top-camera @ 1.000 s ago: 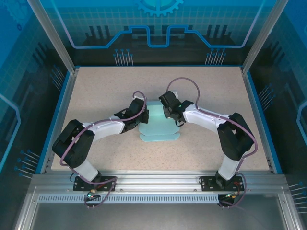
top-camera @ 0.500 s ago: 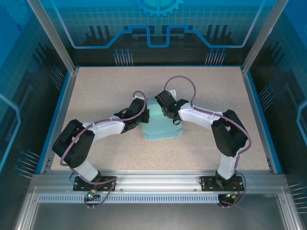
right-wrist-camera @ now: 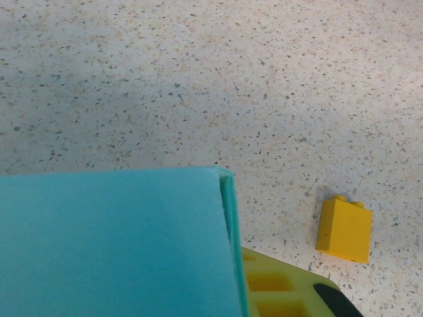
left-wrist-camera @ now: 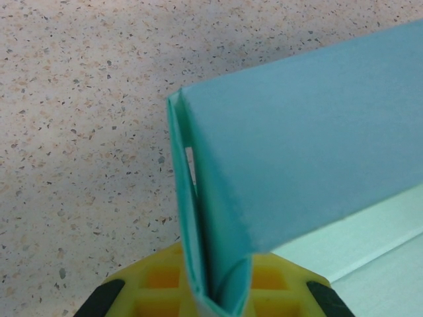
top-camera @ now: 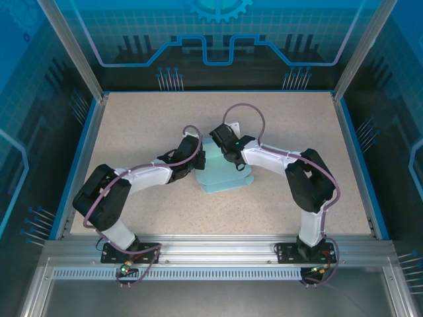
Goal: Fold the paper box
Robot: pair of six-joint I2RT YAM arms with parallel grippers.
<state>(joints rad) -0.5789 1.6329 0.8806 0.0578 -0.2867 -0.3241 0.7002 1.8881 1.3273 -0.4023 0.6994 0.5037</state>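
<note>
L gripper (left-wrist-camera: 221,294): I see its yellow pads (left-wrist-camera: 277,290) pinched tight on a folded wall of the paper box (left-wrist-camera: 297,152), card doubled betw. them.
R gripper (top-camera: 231,157): at the box's far right side. The card edge sits beside one yellow finger (right-wrist-camera: 284,284), but I can't tell if the jaws are together or apart.
Box pos: mid table (top-camera: 145,119), betw. both wrists, near part lying flat.
Other: small yellow-orange block (right-wrist-camera: 344,230) on the table, right of the card edge, not touching.
</note>
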